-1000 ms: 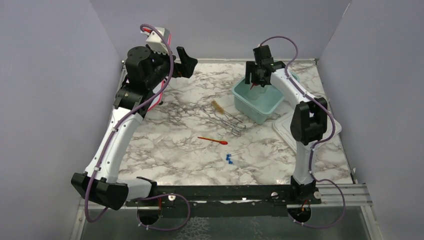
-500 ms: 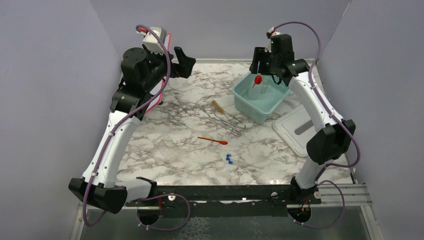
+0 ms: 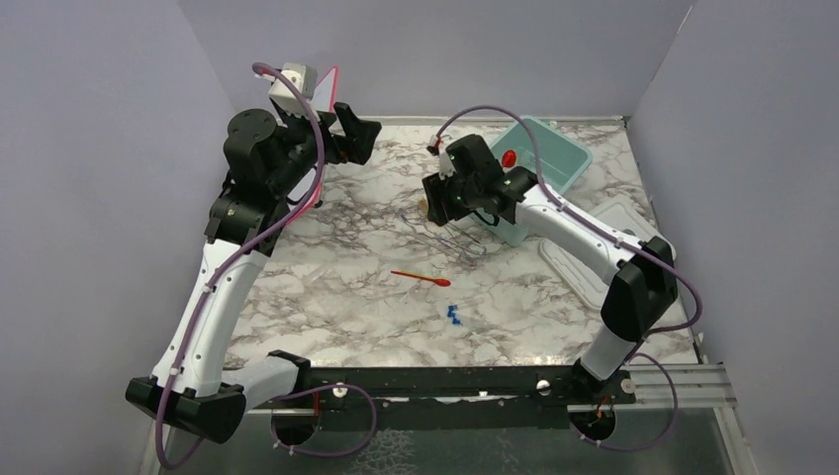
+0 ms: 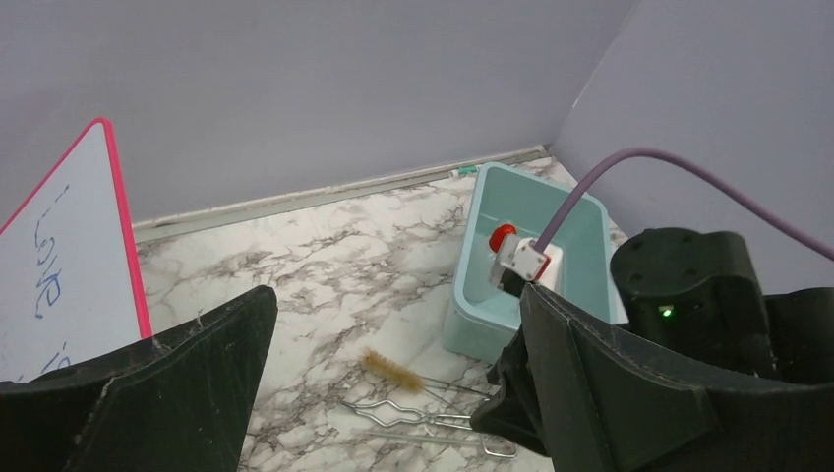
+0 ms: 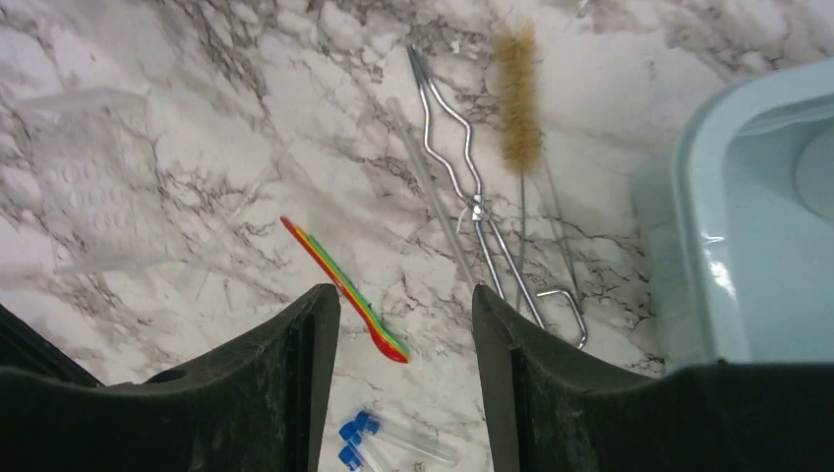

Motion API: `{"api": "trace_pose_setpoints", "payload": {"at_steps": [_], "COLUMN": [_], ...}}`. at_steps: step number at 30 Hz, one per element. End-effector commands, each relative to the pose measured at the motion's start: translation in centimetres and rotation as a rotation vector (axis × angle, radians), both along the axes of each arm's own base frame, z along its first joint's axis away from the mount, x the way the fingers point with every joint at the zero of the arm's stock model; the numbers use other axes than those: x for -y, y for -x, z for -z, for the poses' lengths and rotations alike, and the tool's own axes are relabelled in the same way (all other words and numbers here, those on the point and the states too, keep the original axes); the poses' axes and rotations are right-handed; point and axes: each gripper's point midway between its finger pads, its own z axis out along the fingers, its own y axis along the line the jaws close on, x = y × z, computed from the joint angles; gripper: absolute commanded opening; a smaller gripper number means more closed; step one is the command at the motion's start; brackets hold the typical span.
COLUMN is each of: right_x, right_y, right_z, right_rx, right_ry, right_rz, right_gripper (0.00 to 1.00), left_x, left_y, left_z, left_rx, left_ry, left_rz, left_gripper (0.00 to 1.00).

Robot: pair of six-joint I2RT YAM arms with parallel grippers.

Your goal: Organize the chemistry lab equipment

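A red funnel (image 3: 509, 157) (image 4: 503, 237) lies inside the pale teal tub (image 3: 560, 144). The tan-bristled brush (image 4: 391, 371) (image 5: 518, 98) and the metal tongs (image 3: 463, 243) (image 4: 423, 418) (image 5: 472, 197) lie side by side left of the tub. My right gripper (image 3: 440, 201) (image 5: 403, 295) hangs open and empty just above them, partly hiding the brush from above. Nearer the front lie the thin red-orange spatula (image 3: 420, 278) (image 5: 344, 289) and the blue-capped tubes (image 3: 453, 316) (image 5: 393, 444). My left gripper (image 3: 356, 131) (image 4: 393, 295) is wide open, raised at the back left, holding nothing.
A pink-edged whiteboard (image 3: 327, 83) (image 4: 69, 246) leans at the back left behind the left arm. The white lid (image 3: 568, 263) lies right of the tub, partly under the right arm. Grey walls close the back and both sides. A faint clear rack-like thing (image 5: 89, 177) shows at the left of the right wrist view.
My right arm let the funnel go into the tub, then rose and swung left over the brush and tongs, its jaws narrowing somewhat. The left arm lifted slightly.
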Motion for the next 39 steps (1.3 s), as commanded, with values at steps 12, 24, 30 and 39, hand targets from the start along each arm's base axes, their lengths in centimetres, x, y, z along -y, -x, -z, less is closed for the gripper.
{"api": "trace_pose_setpoints", "payload": {"at_steps": [12, 24, 30, 39], "right_x": [-0.7, -1.3, -1.5, -1.7], "right_y": [1.1, 0.5, 0.6, 1.0], "right_z": [12.0, 15.7, 16.9, 18.5], "right_rx": [-0.131, -0.152, -0.177, -0.201], "right_ry": [0.202, 0.258, 0.265, 0.304], "right_rz": [-0.12, -0.149, -0.157, -0.214], "right_gripper": [0.43, 0.3, 0.29, 0.22], "left_x": [-0.3, -0.4, -0.3, -0.4], "left_y": [2.2, 1.9, 1.6, 1.5], "left_z": [-0.1, 0.0, 0.0, 0.0], "left_rx": [-0.009, -0.02, -0.019, -0.015], "left_ry": [0.055, 0.057, 0.054, 0.045], "left_rz": [0.005, -0.006, -0.005, -0.012], "left_gripper": [0.97, 0.97, 0.97, 0.97]}}
